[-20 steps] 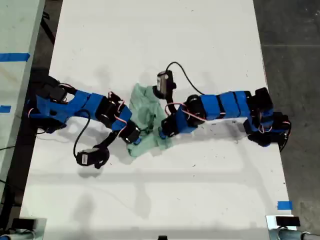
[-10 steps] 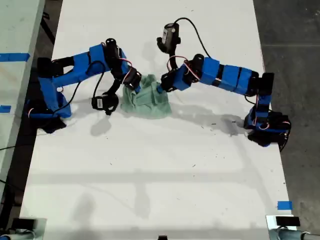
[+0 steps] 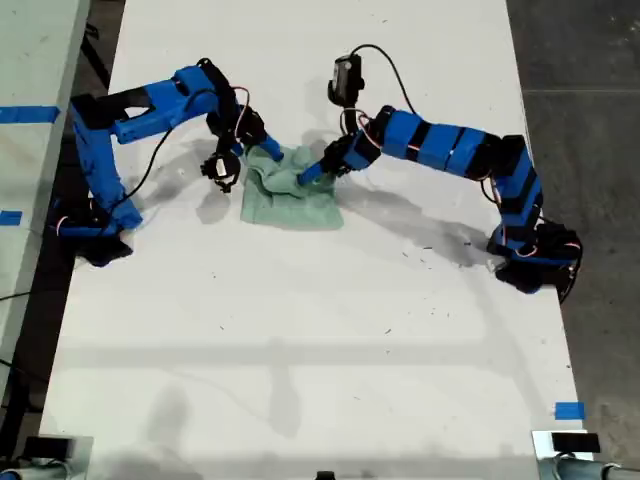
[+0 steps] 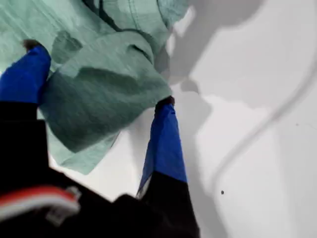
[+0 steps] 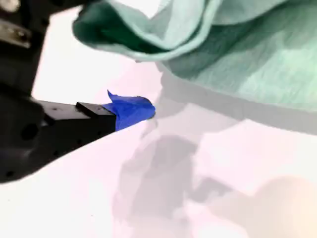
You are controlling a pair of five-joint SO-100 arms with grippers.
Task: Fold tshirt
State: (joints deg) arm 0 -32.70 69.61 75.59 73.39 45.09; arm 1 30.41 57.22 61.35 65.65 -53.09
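The two blue fingers (image 4: pixel 166 129) of my first gripper (image 4: pixel 99 82) stand well apart, with a thick fold of the shirt (image 4: pixel 104 89) bulging up between them. One tip is buried against the cloth and the other rests just at its edge, a little above the white table (image 4: pixel 257 163). I judge these jaws open and straddling the fold rather than pinching it, placed so that closing would gather the doubled layer. Of my second gripper (image 5: pixel 106 64) I see only one blue finger (image 5: pixel 131 109), hanging just above the table with nothing on it. The shirt's rolled hem passes close over that finger, towards the dark body where the other jaw should be. Whether the hem is clamped there I cannot tell. It hangs clear of the table beside the finger, which suggests something is holding it up. Further out, the exterior view shows the shirt (image 3: pixel 292 195) as a crumpled, roughly squared bundle. The two arms reach in to it from opposite sides, and one corner is raised. The fold looks partly made. The raised edge needs to be laid down flat, or the loose layers may slump and bunch.
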